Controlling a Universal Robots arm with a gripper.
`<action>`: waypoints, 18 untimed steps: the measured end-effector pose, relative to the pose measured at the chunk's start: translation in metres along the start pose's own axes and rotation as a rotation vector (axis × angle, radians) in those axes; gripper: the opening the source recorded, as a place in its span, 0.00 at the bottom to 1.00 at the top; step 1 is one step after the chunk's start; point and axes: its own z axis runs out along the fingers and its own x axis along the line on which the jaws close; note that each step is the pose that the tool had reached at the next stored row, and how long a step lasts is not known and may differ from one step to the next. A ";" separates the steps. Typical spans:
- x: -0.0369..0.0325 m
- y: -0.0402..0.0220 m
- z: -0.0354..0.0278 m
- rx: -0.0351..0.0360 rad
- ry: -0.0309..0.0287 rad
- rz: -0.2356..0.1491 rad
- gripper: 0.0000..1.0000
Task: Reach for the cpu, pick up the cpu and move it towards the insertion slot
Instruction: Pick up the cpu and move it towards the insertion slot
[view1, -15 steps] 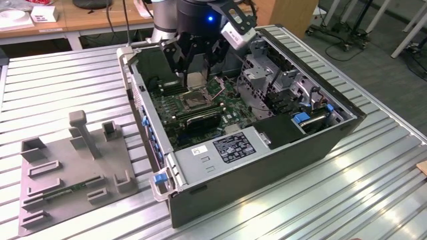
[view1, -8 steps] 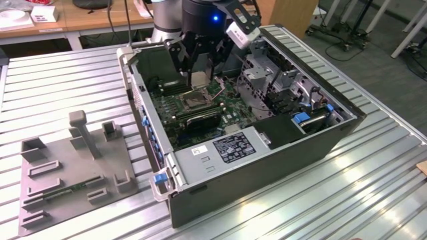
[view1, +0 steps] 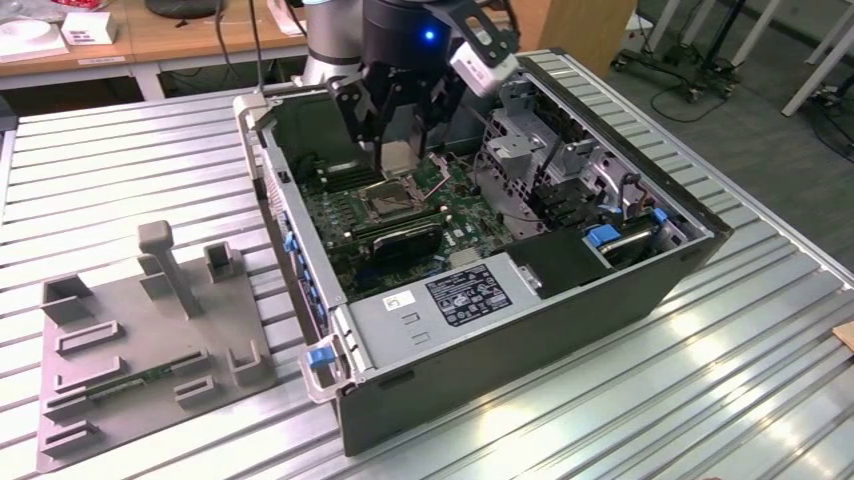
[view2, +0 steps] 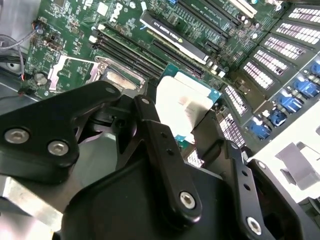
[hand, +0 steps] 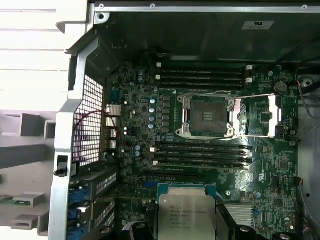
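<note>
Here, the gripper (view2: 192, 122) jaws are clamping the cpu (hand: 187, 216), whose lower edge is being cut off in the first wrist view. Its pale silvery top and thin green rim are hanging above the motherboard (hand: 150, 130), apart from the open, silver-framed insertion slot (hand: 207, 116).

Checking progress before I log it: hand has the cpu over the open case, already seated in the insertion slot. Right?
Not seated. The hand does hold the cpu over the open case, but the chip is clear of the insertion slot, whose dark centre sits bare in its silver frame. The first wrist view shows cpu and slot apart.
</note>
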 end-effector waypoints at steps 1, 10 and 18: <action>0.0000 0.0012 0.0003 -0.0013 0.0000 0.000 0.54; -0.0005 0.0157 0.0026 -0.0106 -0.0004 0.000 0.54; -0.0010 0.0323 0.0048 -0.0182 -0.0006 0.000 0.54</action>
